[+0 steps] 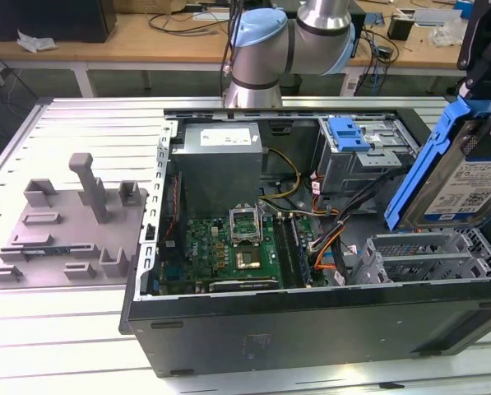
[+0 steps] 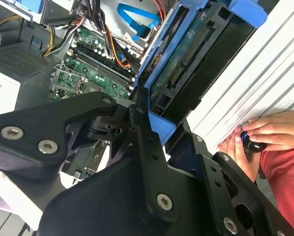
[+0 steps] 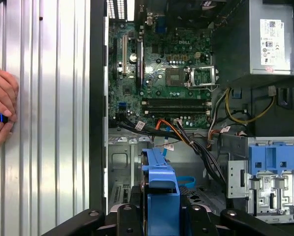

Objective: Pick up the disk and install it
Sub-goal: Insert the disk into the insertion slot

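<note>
Above the drive cage (image 1: 418, 257), at the exterior view's right end of the open computer case (image 1: 311, 333), the disk (image 1: 463, 177) is held in the air, steeply tilted and touching nothing below it. The jaws are closed on one end of its blue carrier rail, and the rest of the drive hangs away from the grip.

Several risks can be judged from this. Because only the plastic rail is clamped, the drive could pivot or slip if it were knocked against the cage wall. With the tilt as it is, a corner of the carrier would likely be caught on the cage rim and jammed rather than seated. A bundle of orange and black cables (image 1: 327, 239) is draped just beside the cage; it could be snagged or pinched under the carrier. The motherboard (image 1: 229, 247) lies exposed near the cage and could be struck by a dropped drive.

A person's hand (image 2: 267, 132) is rested on the slatted bench (image 1: 31, 329) beside the case, around a small dark object. In the second wrist view it is seen near the arm's linkage, so it could be hit by a sideways swing.
</note>
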Tool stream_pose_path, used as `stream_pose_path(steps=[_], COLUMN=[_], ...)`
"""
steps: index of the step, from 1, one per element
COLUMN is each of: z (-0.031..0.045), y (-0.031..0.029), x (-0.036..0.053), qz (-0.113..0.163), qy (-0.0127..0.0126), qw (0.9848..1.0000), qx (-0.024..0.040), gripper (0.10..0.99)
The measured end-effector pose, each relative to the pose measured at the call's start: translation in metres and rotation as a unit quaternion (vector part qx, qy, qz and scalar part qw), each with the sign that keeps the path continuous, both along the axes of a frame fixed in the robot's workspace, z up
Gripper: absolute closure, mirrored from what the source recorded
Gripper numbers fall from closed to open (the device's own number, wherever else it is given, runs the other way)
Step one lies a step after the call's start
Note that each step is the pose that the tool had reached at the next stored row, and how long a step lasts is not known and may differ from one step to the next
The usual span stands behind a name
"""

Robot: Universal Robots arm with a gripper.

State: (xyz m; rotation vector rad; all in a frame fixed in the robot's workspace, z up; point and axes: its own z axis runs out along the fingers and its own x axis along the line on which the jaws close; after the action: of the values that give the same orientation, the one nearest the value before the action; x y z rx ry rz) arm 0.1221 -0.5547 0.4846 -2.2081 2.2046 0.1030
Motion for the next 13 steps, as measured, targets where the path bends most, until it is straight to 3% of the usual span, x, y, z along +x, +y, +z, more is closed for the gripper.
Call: stream_pose_path(steps=[13], z=[-0.0045], y=[0.0001], x=[-0.0030], qz=[0.000], qy=[0.0000], qw=[1.0000], qx=[0.0000], gripper=[0.718])
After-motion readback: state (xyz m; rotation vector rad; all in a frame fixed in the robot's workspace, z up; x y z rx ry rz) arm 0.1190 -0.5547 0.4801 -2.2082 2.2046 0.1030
